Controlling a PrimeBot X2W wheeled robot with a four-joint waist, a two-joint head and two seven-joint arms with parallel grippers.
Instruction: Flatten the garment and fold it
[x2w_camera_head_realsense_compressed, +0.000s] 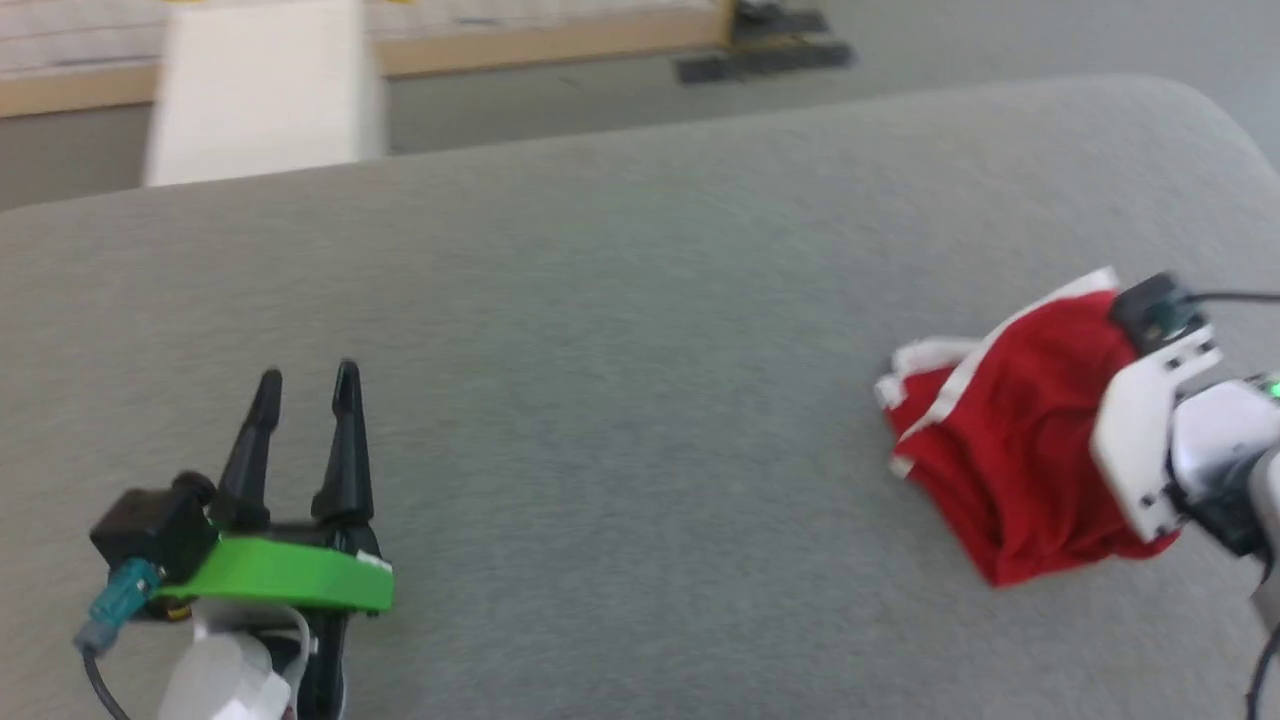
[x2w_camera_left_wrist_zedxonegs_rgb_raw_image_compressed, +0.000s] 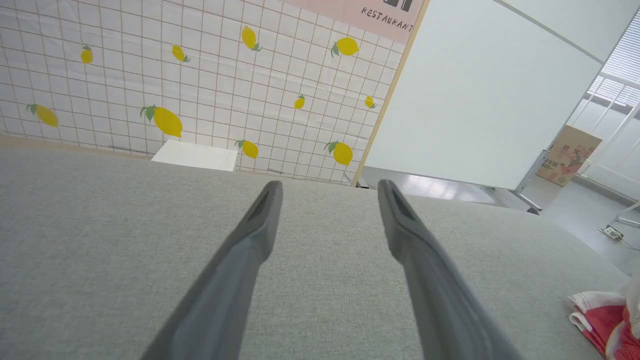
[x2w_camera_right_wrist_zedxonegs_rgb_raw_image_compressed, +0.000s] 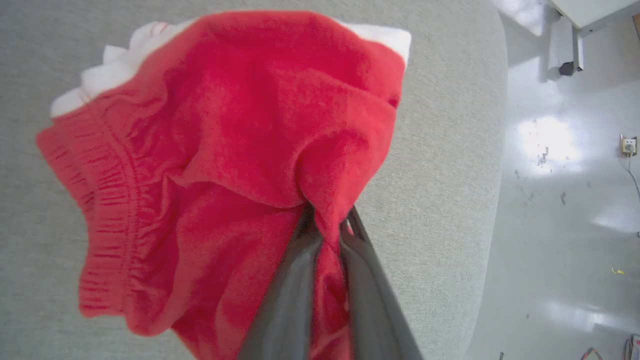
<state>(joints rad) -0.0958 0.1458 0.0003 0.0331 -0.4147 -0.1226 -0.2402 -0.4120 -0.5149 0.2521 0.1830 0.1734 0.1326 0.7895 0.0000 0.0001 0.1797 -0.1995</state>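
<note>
Garment (x2w_camera_head_realsense_compressed: 1010, 440) bunched, seemingly lifted, right gripper (x2w_camera_right_wrist_zedxonegs_rgb_raw_image_compressed: 327, 221) pinching its fold, left gripper (x2w_camera_head_realsense_compressed: 308, 376) spread, hovering low

Right pincer (x2w_camera_right_wrist_zedxonegs_rgb_raw_image_compressed: 330, 222) tight on a fold of crumpled red shorts (x2w_camera_right_wrist_zedxonegs_rgb_raw_image_compressed: 215, 150), grey cushion (x2w_camera_right_wrist_zedxonegs_rgb_raw_image_compressed: 440, 150) beneath.
</note>
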